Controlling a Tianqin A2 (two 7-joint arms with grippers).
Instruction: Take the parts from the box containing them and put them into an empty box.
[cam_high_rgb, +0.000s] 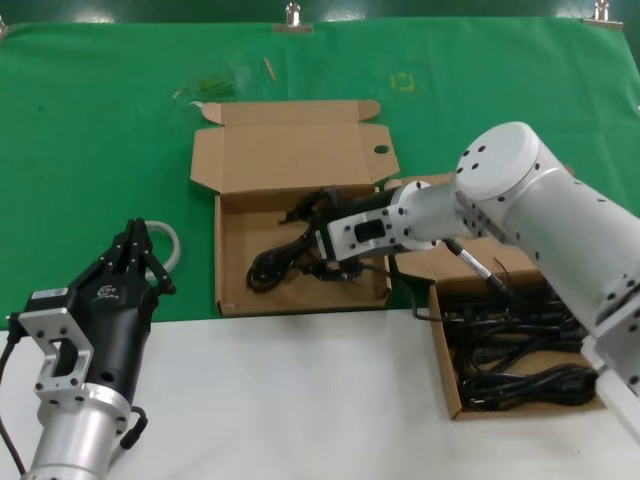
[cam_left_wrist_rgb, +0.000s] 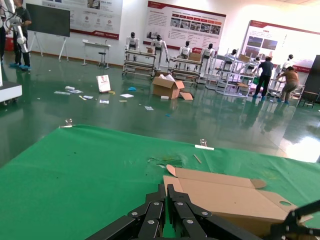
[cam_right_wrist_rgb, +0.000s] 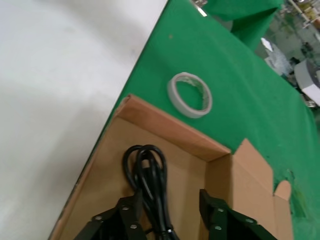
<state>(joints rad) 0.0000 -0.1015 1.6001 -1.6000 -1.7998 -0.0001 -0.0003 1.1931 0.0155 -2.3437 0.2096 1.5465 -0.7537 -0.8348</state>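
The empty box (cam_high_rgb: 290, 155) lies open mid-table on the green cloth, and one black coiled cable (cam_high_rgb: 285, 258) lies on its floor. My right gripper (cam_high_rgb: 312, 240) reaches into it, open, with its jaws on either side of that cable (cam_right_wrist_rgb: 147, 175) and not closed on it. To the right, the box containing the parts (cam_high_rgb: 443, 350) holds several black cable bundles (cam_high_rgb: 520, 355), partly hidden by my right arm. My left gripper (cam_high_rgb: 135, 238) is parked at the lower left, shut and holding nothing; its fingers (cam_left_wrist_rgb: 176, 192) press together to the left of the open box.
A roll of white tape (cam_right_wrist_rgb: 190, 95) lies on the green cloth just left of the open box, half hidden behind my left gripper (cam_high_rgb: 172, 245). The white table front (cam_high_rgb: 300, 400) runs below both boxes. Small scraps (cam_high_rgb: 210, 88) lie on the cloth at the back.
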